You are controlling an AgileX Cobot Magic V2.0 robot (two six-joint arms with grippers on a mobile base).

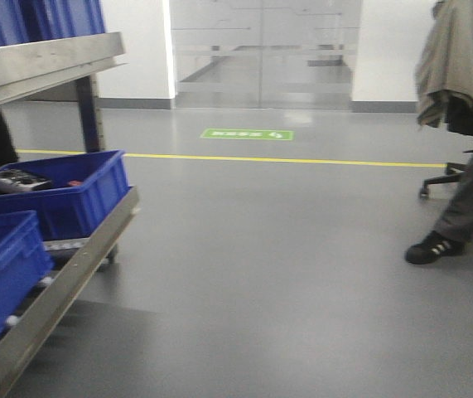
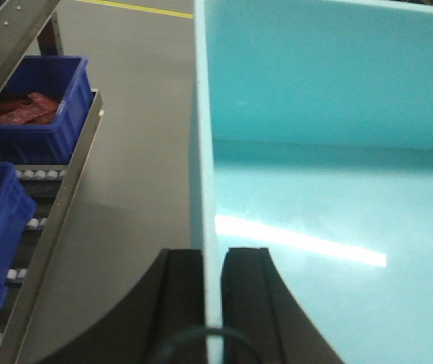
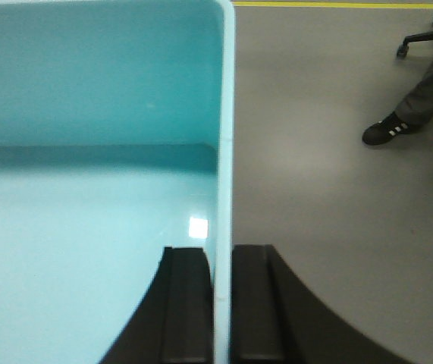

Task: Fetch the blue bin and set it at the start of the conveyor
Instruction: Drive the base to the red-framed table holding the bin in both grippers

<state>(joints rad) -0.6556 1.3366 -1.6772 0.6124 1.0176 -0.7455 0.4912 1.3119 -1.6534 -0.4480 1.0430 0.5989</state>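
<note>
- Carrying the blue bin (image 2: 315, 152) between both hands; pale aqua, smooth-walled, its glossy bottom catching a streak of light.
- Clamping its left wall with the left hand (image 2: 212, 262): one black finger (image 2: 184, 296) outside the wall, the other inside, both pressed to the plastic.
- Pinching its right wall the same way with the right hand (image 3: 224, 262), one finger (image 3: 186, 303) inside the tub and its partner outside.
- Holding the tub over grey floor (image 3: 315, 189), visible just past each wall; cannot tell how high.
- Standing beside a sloping steel roller rack (image 2: 57, 227) on the left, loaded with dark blue bins (image 2: 34, 114); red packets in the farther one, by the left wrist view.
- Facing, in the front view, open floor crossed by a yellow line (image 1: 286, 159), with a green floor marking (image 1: 247, 134) just beyond it and frosted glass doors (image 1: 261, 50) at the back.
- Off to the right, well apart from the rack: a person's grey trouser leg ending in a black shoe (image 1: 435, 247) with white stripes, an office chair base (image 1: 443, 178) behind it, and a beige jacket (image 1: 456, 58) hanging above.
</note>
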